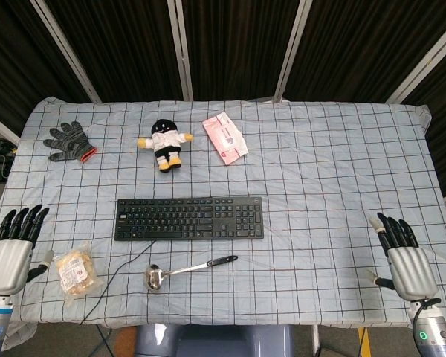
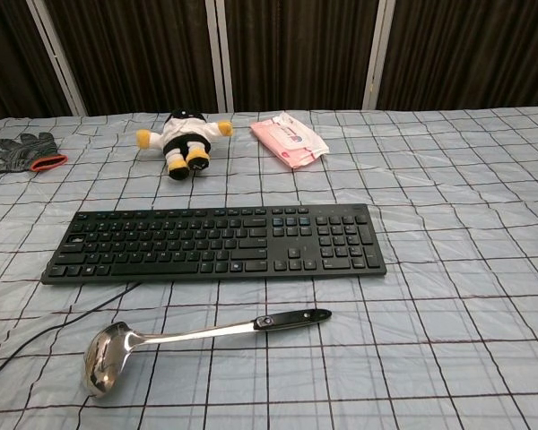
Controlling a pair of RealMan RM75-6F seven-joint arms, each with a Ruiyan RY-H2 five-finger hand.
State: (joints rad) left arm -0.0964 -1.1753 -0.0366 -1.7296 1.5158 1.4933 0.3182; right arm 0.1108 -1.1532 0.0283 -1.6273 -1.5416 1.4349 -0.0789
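My left hand (image 1: pixel 11 249) hovers open at the table's near left corner, fingers straight and apart, holding nothing. Just to its right lies a clear packet of snacks (image 1: pixel 76 270). My right hand (image 1: pixel 406 258) is open at the near right edge, also holding nothing, with only bare cloth around it. A black keyboard (image 1: pixel 189 218) (image 2: pixel 217 243) lies across the middle, its cable trailing to the near edge. A steel ladle (image 1: pixel 186 269) (image 2: pixel 188 341) with a black handle rests in front of it. Neither hand shows in the chest view.
At the back lie a grey work glove (image 1: pixel 68 142) (image 2: pixel 22 150), a small plush doll (image 1: pixel 164 143) (image 2: pixel 181 139) and a pink wipes pack (image 1: pixel 224 137) (image 2: pixel 290 139). A blue checked cloth (image 1: pixel 334 186) covers the table. Dark curtains hang behind.
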